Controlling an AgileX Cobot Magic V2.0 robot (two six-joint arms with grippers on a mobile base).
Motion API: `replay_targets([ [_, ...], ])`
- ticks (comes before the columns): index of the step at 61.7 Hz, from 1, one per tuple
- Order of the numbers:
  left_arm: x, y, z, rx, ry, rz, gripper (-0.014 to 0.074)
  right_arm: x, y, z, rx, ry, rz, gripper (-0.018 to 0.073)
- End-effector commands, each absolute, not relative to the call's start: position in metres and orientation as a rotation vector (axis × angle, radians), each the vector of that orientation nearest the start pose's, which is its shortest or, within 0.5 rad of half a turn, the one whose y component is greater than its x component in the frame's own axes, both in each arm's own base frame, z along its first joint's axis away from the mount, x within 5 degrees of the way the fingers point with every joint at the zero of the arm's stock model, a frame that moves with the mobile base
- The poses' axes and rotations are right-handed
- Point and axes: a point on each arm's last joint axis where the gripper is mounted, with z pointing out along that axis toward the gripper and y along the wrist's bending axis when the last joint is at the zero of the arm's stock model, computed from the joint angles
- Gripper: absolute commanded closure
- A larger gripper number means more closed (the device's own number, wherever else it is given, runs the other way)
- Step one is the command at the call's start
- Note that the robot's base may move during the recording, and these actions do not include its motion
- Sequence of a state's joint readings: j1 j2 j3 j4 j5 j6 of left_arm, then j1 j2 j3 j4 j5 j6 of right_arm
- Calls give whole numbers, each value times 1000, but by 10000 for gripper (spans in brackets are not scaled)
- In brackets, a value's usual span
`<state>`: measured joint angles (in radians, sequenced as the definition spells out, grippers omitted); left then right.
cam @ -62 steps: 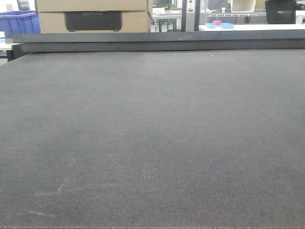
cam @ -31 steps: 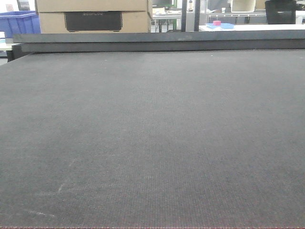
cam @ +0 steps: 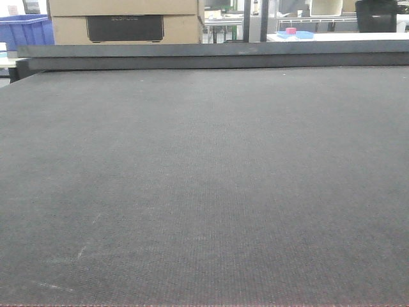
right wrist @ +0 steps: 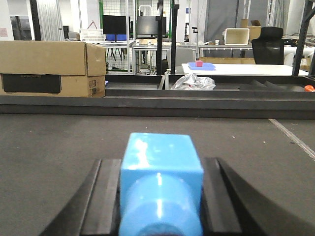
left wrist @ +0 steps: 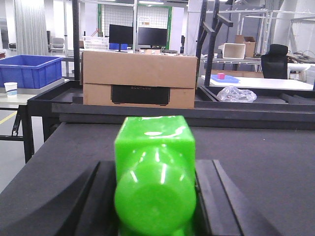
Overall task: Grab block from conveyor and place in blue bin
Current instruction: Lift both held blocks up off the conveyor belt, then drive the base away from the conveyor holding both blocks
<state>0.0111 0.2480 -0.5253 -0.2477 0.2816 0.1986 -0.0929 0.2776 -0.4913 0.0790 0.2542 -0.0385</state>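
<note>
Left gripper (left wrist: 156,162) has its dark jaws closed snug against both sides of a glossy green plastic block (left wrist: 155,189), with the wide dark grey woven conveyor belt (cam: 204,192) stretching ahead. Right gripper (right wrist: 160,161) clamps a glossy blue plastic block (right wrist: 161,187) the same way. The blue plastic bin (left wrist: 27,69) sits far left beyond the belt, near a brown cardboard box (left wrist: 140,78).

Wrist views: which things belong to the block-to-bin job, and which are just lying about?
Job: conveyor, green block in left claw, blue block in right claw, blue bin.
Lying about: cardboard box, crumpled plastic bag, paper cup, office chair.
</note>
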Motion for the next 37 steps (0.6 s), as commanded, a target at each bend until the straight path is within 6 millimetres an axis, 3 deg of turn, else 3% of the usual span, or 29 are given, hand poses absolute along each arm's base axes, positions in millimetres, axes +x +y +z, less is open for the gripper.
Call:
replay_targets([
  [1, 52, -5, 349, 16, 1466, -63, 707, 62, -4, 338, 76, 1503, -45, 721],
  [37, 52, -5, 349, 16, 1466, -63, 707, 62, -4, 339, 76, 1502, -46, 721],
])
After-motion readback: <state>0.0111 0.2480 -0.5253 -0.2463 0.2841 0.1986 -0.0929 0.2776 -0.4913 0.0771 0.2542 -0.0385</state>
